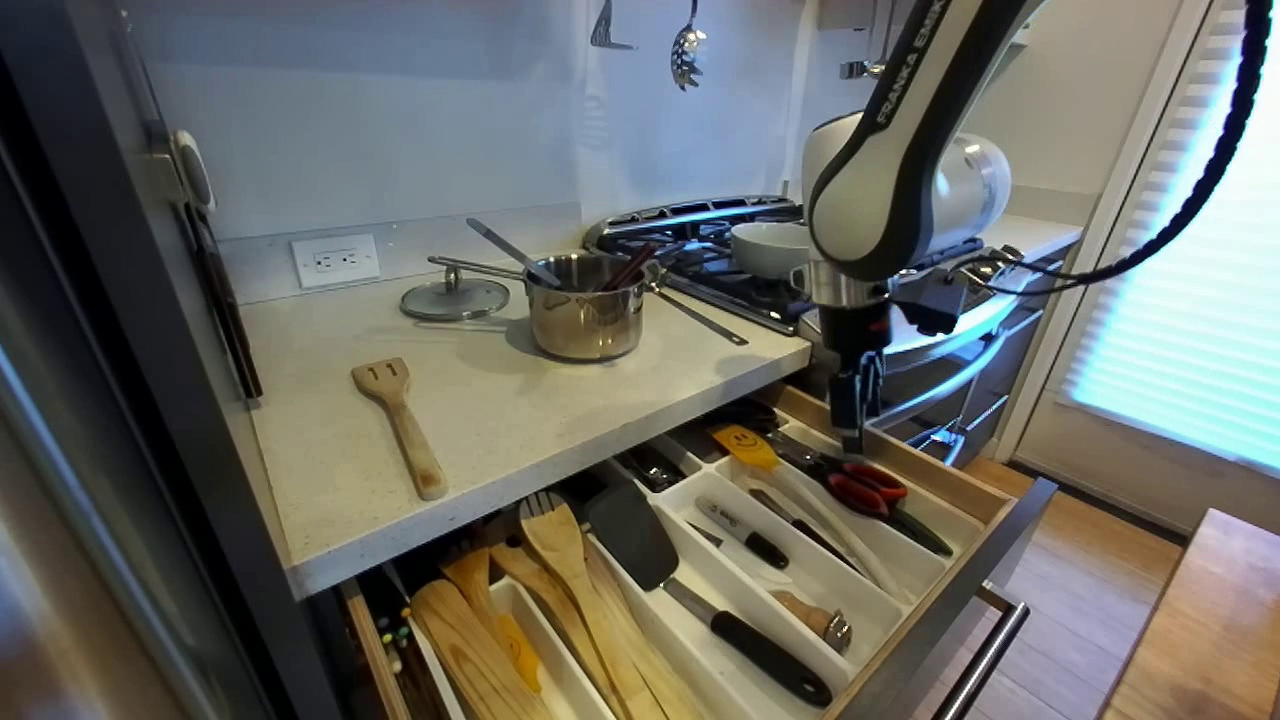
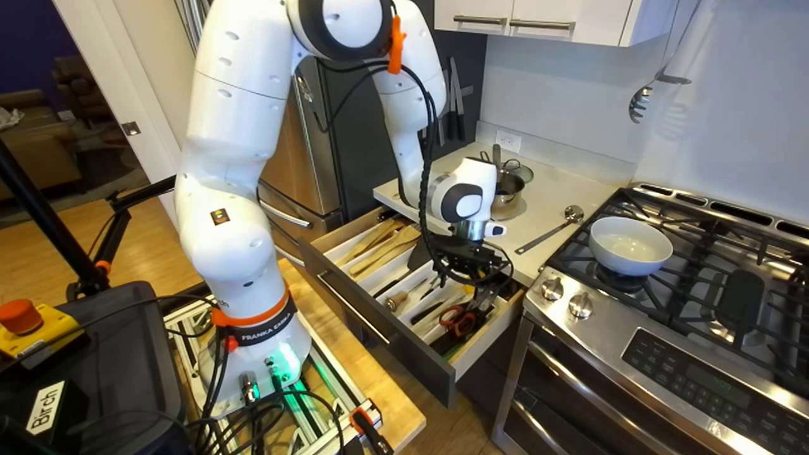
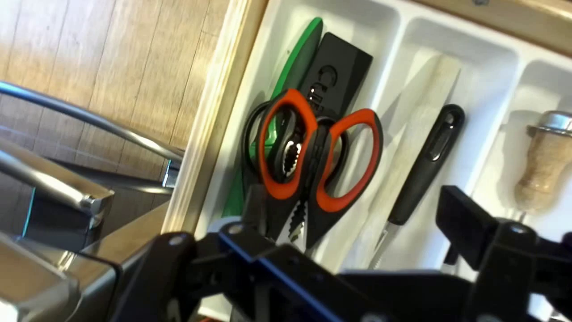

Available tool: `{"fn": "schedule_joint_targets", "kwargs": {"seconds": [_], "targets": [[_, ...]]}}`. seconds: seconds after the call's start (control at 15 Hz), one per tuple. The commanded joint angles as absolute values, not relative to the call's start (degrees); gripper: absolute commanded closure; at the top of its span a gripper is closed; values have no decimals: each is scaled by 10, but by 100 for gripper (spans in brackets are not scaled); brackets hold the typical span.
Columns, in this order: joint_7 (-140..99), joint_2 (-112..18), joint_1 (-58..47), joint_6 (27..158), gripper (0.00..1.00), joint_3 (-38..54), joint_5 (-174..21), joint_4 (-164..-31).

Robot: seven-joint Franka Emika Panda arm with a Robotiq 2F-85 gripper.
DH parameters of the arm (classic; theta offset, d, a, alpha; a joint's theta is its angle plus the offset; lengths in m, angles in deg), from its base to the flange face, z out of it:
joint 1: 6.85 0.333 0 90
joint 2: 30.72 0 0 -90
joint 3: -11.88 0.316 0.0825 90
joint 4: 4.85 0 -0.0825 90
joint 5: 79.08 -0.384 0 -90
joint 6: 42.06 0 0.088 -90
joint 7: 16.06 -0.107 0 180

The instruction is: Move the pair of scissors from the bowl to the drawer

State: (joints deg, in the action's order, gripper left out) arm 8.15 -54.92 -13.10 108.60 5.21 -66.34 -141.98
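Note:
The scissors point(image 3: 286, 190), with red-orange and black handles, lie in the end compartment of the open drawer point(image 3: 219, 112). They also show in both exterior views point(image 1: 886, 476) point(image 2: 452, 311). Black loops show under their handles, and their blade tips are hidden behind my gripper point(image 3: 359, 212). The drawer has a dark front point(image 2: 411, 360) and white divider compartments. My gripper point(image 1: 855, 425) is above the scissors' end of the drawer. Its fingers are wide apart with nothing between them; the left one overlaps the scissors in the wrist view. The white bowl is on the stove.
A steel pot point(image 1: 585, 325), a glass lid point(image 1: 455, 303) and a wooden spatula point(image 1: 408, 430) are on the counter behind the drawer. A ladle point(image 2: 550, 230) lies near the stove, which carries a white bowl point(image 2: 631, 246). A black-handled knife point(image 3: 426, 165) lies in the neighbouring compartment.

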Motion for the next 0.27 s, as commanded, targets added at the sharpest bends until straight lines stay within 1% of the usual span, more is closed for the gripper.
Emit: {"fn": "schedule_joint_targets", "kwargs": {"seconds": [0.0, 0.07, 0.13, 0.2], "targets": [[148, -401, -149, 1113, 0, 57, -607, -1530], [171, -367, -151, 1109, 0, 59, -599, -1547], [133, -447, -144, 1095, 0, 60, -622, -1484], [139, -422, -144, 1094, 0, 60, -621, -1497]]}}
